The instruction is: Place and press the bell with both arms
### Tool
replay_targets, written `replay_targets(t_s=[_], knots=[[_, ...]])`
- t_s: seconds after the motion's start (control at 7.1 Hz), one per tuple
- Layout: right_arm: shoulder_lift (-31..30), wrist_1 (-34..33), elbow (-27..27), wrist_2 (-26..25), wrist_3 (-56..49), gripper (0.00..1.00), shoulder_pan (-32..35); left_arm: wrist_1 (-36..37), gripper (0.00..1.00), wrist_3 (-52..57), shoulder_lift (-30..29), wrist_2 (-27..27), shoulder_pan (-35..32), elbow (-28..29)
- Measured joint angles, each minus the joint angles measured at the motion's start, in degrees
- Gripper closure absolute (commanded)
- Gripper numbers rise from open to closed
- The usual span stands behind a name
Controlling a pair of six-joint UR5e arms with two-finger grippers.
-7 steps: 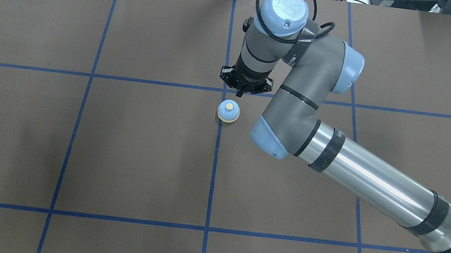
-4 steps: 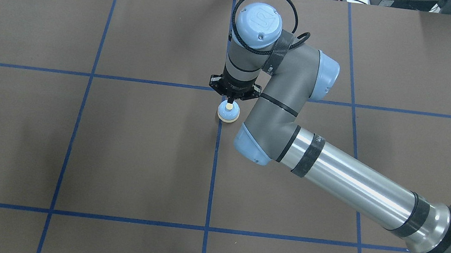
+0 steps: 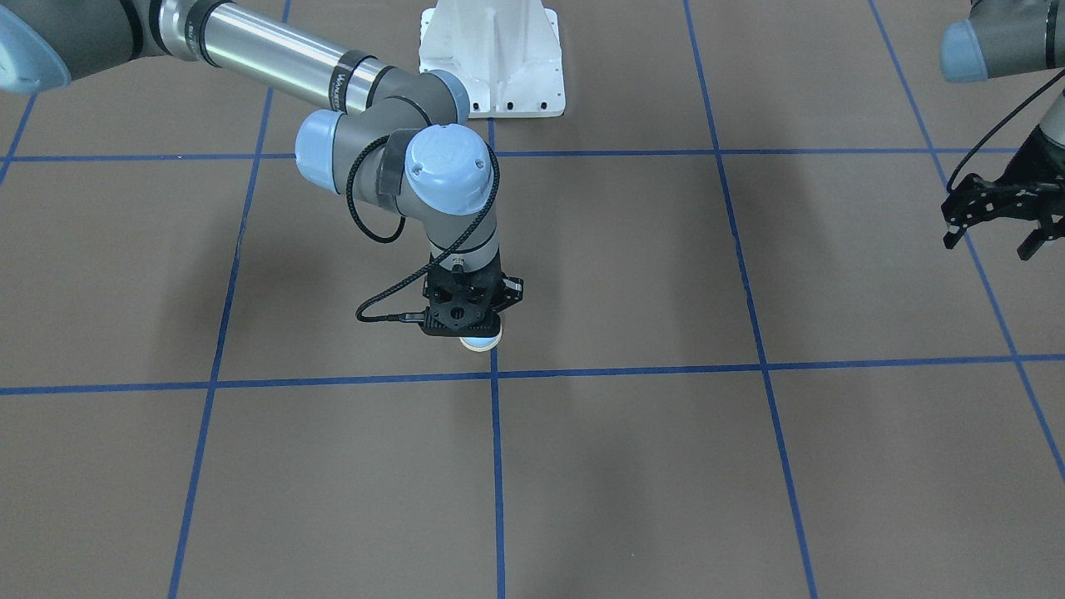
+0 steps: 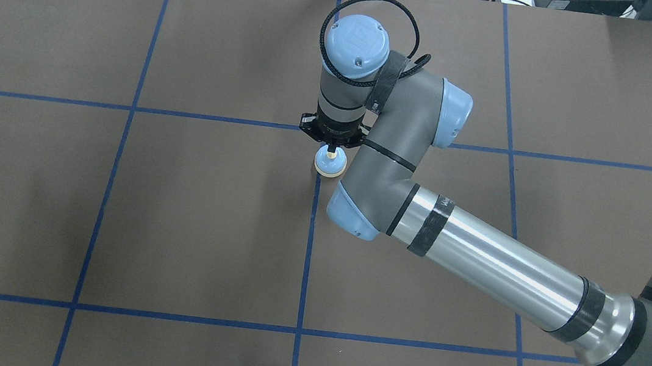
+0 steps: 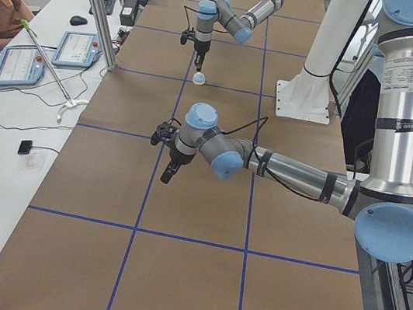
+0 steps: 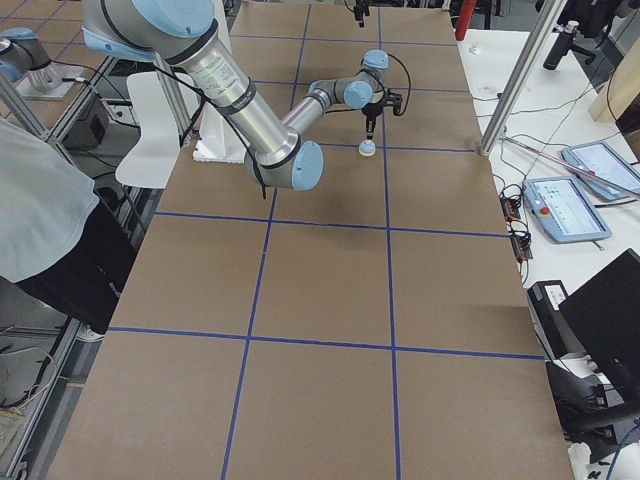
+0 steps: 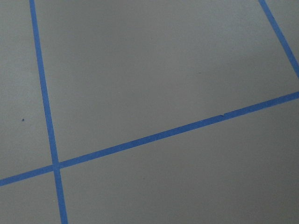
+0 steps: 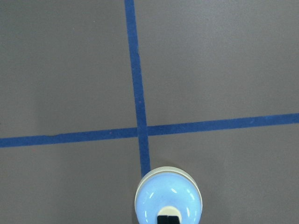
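Observation:
The light-blue bell (image 4: pixel 330 164) with its cream rim stands on the brown mat beside a blue tape crossing. It also shows in the front view (image 3: pixel 482 340) and the right wrist view (image 8: pixel 168 198). My right gripper (image 4: pixel 331 147) points straight down over the bell with its fingertips (image 8: pixel 168 219) together just above the cream button, which they mostly cover. My left gripper (image 3: pixel 994 237) hangs open and empty far off at the mat's side, and it also shows in the exterior left view (image 5: pixel 171 167). The left wrist view shows only bare mat.
The white bolted pedestal (image 3: pixel 491 58) stands at the robot's side of the mat. Blue tape lines (image 4: pixel 308 254) divide the mat into squares. A metal post (image 5: pixel 97 4) and tablets (image 5: pixel 20 66) stand along the operators' bench.
My right arm has lowered its shut gripper to just above the bell's button. The bell has not moved.

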Motion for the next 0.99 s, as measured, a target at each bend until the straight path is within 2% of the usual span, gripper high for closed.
replay_targets(t_s=[0.85,0.99], knots=[[0.35,0.47,-1.78,-1.36,-0.14,1.00,-0.80,-0.07,0.00,0.00,-0.04,0.02,0.01,0.15],[0.74,0.41,-1.00,-1.00,-0.19,0.61,-0.20,-0.05,0.00,0.00,-0.04,-0.01,0.00,0.07]])
